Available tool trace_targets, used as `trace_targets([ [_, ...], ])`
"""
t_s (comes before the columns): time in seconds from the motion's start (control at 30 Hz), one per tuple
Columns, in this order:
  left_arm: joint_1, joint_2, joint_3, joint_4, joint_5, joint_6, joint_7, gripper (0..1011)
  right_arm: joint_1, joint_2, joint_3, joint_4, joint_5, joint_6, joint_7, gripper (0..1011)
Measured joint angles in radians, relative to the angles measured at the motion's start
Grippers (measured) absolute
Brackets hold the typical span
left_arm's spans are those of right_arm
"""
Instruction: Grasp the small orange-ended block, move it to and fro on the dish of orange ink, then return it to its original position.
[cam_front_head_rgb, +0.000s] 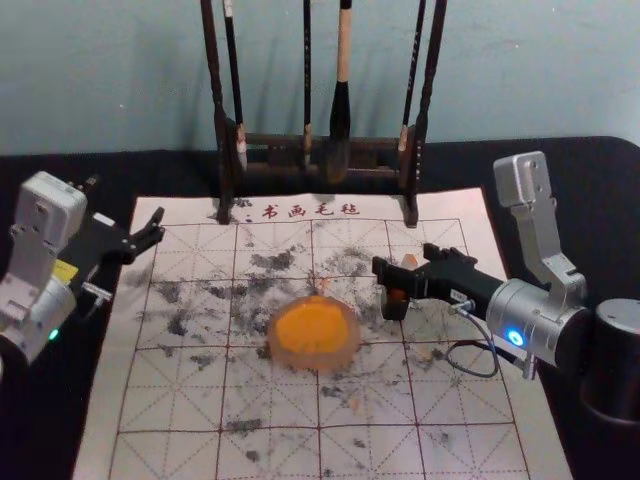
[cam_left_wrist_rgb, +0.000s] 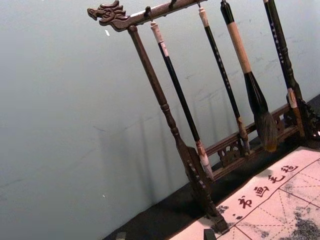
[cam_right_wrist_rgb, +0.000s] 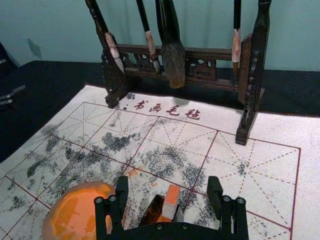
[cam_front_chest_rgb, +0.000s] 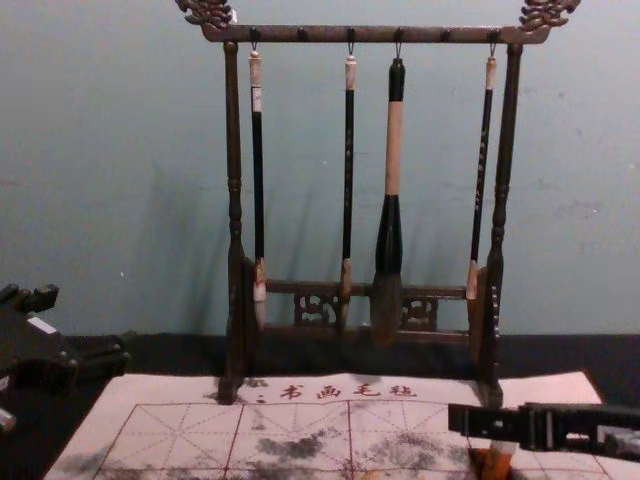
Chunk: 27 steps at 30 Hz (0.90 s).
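Fingers wide apart, right gripper (cam_right_wrist_rgb: 167, 182) straddles block (cam_right_wrist_rgb: 170, 197) beside dish (cam_right_wrist_rgb: 51, 219), gripping nothing, probably lining up a grasp; left gripper (cam_front_chest_rgb: 85, 323) idle at mat's (cam_front_head_rgb: 155, 455) left edge, spread, empty

A dark rack (cam_front_chest_rgb: 300, 34) hung with four brushes (cam_front_chest_rgb: 394, 150) stood mid-frame in the chest view, a gridded mat (cam_front_chest_rgb: 190, 415) below.

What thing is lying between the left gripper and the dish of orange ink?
Between the left gripper and the dish, the head view shows no object, just bare gridded mat with dark smudges.
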Motion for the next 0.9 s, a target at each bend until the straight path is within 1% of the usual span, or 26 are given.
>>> trace_targets([
  [0.27, 0.0, 0.0, 0.0, 0.0, 0.0, 0.0, 0.0, 1001, -0.002, -0.001, -0.007, -0.005, -0.033, -0.015, 0.0, 1000],
  [0.7, 0.0, 0.0, 0.0, 0.0, 0.0, 0.0, 0.0, 1001, -0.002, 0.0, -0.006, -0.005, -0.031, -0.014, 0.0, 999],
  [0.77, 0.0, 0.0, 0.0, 0.0, 0.0, 0.0, 0.0, 1001, -0.002, 0.0, -0.006, -0.005, -0.03, -0.014, 0.0, 979],
  [0.8, 0.0, 0.0, 0.0, 0.0, 0.0, 0.0, 0.0, 1001, -0.002, 0.0, -0.006, -0.004, -0.03, -0.014, 0.0, 940],
  [0.87, 0.0, 0.0, 0.0, 0.0, 0.0, 0.0, 0.0, 1002, -0.002, 0.0, -0.006, -0.004, -0.029, -0.014, 0.0, 915],
  [0.9, 0.0, 0.0, 0.0, 0.0, 0.0, 0.0, 0.0, 1001, -0.002, 0.0, -0.006, -0.004, -0.029, -0.014, 0.0, 887],
])
